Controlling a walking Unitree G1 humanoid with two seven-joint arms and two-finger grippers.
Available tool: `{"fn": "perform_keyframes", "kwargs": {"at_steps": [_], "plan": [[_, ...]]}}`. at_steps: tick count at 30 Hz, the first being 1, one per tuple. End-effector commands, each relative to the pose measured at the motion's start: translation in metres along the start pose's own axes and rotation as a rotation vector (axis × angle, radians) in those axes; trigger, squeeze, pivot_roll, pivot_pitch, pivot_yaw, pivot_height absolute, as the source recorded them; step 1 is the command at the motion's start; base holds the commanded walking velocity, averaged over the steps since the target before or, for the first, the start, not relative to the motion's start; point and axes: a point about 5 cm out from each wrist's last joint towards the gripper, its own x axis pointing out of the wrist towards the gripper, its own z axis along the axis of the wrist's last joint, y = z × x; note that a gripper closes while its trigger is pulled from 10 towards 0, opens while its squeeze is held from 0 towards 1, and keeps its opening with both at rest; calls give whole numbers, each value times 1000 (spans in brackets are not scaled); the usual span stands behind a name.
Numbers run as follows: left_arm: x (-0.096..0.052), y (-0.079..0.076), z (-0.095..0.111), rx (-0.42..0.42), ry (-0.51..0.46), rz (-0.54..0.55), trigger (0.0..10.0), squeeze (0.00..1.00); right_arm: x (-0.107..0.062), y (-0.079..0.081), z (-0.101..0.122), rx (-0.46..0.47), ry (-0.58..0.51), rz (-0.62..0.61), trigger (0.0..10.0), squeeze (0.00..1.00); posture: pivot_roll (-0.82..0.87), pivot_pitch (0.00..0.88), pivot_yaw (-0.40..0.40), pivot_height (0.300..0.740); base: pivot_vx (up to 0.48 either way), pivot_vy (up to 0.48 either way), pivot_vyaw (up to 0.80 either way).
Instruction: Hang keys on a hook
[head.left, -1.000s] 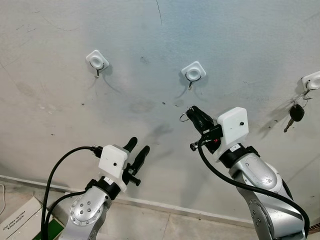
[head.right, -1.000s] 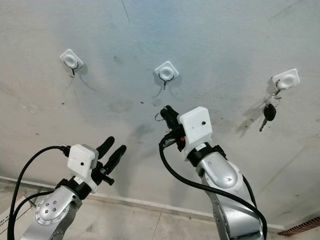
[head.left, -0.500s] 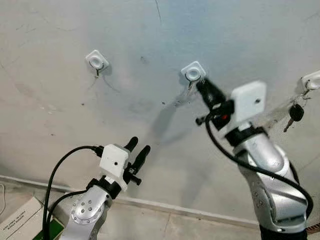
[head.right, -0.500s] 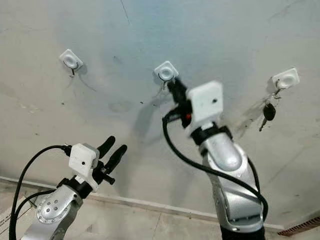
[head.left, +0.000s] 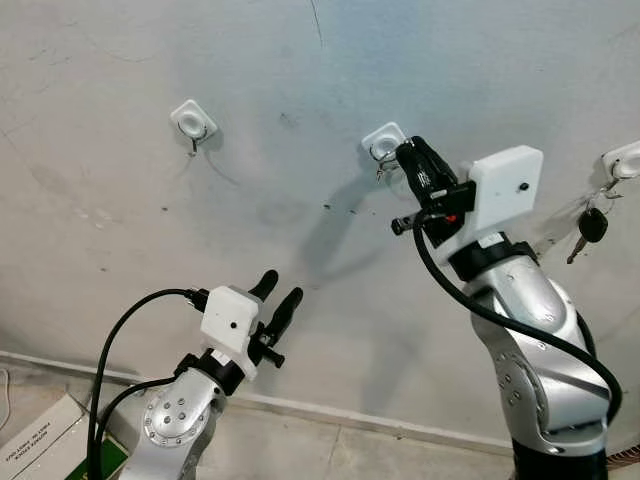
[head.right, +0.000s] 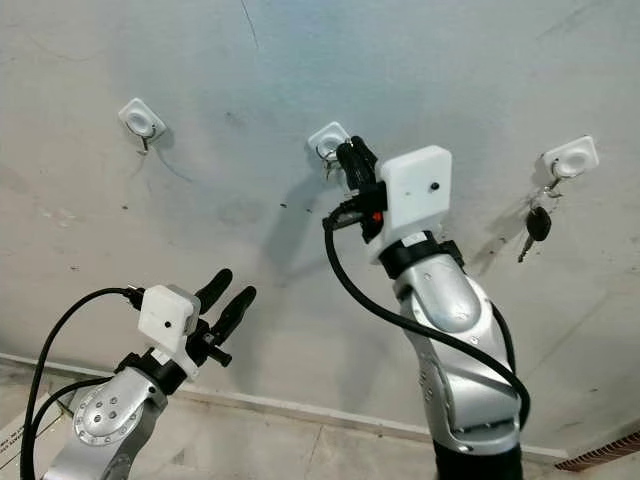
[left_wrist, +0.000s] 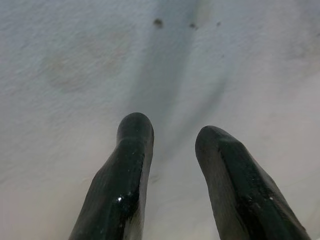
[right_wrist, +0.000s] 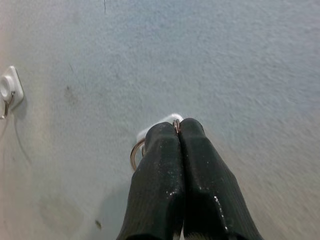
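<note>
The right gripper (head.left: 408, 155), clamped on the key ring (right_wrist: 136, 152), had risen to the middle hook (head.left: 384, 148) just ahead; hooking looked imminent.

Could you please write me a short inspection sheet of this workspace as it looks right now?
Surface: grey scuffed plaster wall, cracked.
Job's things: metal key ring at middle white square wall hook; left white hook bare.
Clutter: black-headed key hanging from right white hook.
Grippers: right gripper shut on the ring; left gripper open, low.
Cables: black cables on both arms.
Surroundings: cardboard box on floor.
</note>
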Motion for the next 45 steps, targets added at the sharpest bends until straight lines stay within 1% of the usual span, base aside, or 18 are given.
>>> {"fn": "perform_keyframes", "kwargs": {"at_steps": [1,8,10,11,14,20,26,31,32,35,43,45], "plan": [[3,-2,5,-2,-25,-22,10000,0,6,4,3,-5,-20,17,10000,0,-55,76,13,740,0,0,0],[11,-2,27,19,-123,-4,10000,0,12,6,2,-3,-27,25,10000,0,-54,77,10,740,0,0,0],[12,-2,28,19,-133,-1,10000,0,12,6,1,-2,-26,24,10000,0,-54,77,10,740,0,0,0],[12,-2,30,37,-139,3,10000,0,12,7,0,-2,-24,24,10000,0,-54,77,10,740,0,0,0],[12,-5,33,51,-152,-19,10000,0,13,7,0,-1,-25,21,10000,0,-52,79,8,740,0,0,0],[11,-6,30,50,-140,-33,10000,0,20,4,11,-16,-68,20,10000,0,-56,76,9,740,0,0,0],[14,-9,32,61,-151,-49,10000,0,21,0,11,-22,-73,9,10000,0,-55,75,9,740,0,0,0],[15,-10,34,69,-158,-58,10000,0,23,4,9,-9,-70,19,10000,0,-55,75,8,740,0,0,0],[15,-10,35,80,-163,-60,10000,0,23,7,6,-1,-63,25,10000,0,-53,76,5,740,0,0,0],[17,-9,37,79,-170,-57,10000,0,23,12,0,18,-51,36,10000,0,-53,76,3,740,0,0,0],[17,-11,36,79,-164,-58,10000,0,24,17,-6,40,-40,43,10000,0,-48,75,3,740,0,0,0],[17,-10,36,80,-163,-55,10000,0,22,19,-8,48,-33,48,10000,0,-48,75,3,740,0,0,0]]}}
